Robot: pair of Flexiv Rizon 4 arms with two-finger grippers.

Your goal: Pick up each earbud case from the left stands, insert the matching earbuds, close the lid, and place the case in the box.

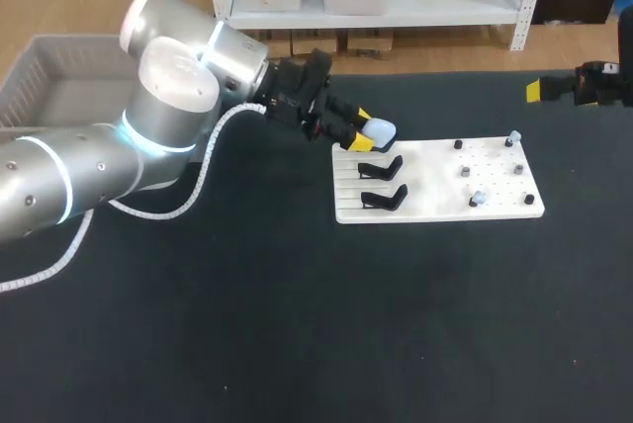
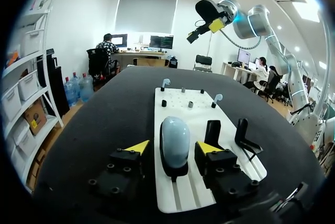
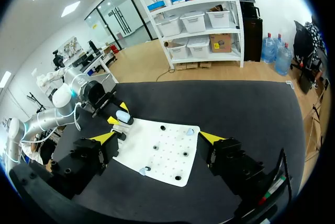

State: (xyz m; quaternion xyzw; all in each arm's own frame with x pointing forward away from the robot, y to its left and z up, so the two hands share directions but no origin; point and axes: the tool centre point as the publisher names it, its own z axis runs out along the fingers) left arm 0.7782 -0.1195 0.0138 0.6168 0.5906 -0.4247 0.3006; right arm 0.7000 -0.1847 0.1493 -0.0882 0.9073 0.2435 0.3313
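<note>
Earbud case (image 1: 379, 130), pale blue and rounded, is sitting on the rearmost of three black stands at the left end of a white board (image 1: 435, 208). Far left, a grey box (image 1: 69, 41) is waiting. My left gripper (image 2: 173, 148) is straddling the case, fingers spread, neither pad seeming to touch it. For a good grasp, it should be centring itself, closing evenly on both sides, then lifting straight up off the stand. Two empty stands (image 1: 381, 168) are sitting nearer. Further right, small pale earbuds (image 1: 477, 199) are resting on pegs. My right gripper (image 3: 158, 137) is hovering above the board's far right, fingers wide apart.
</note>
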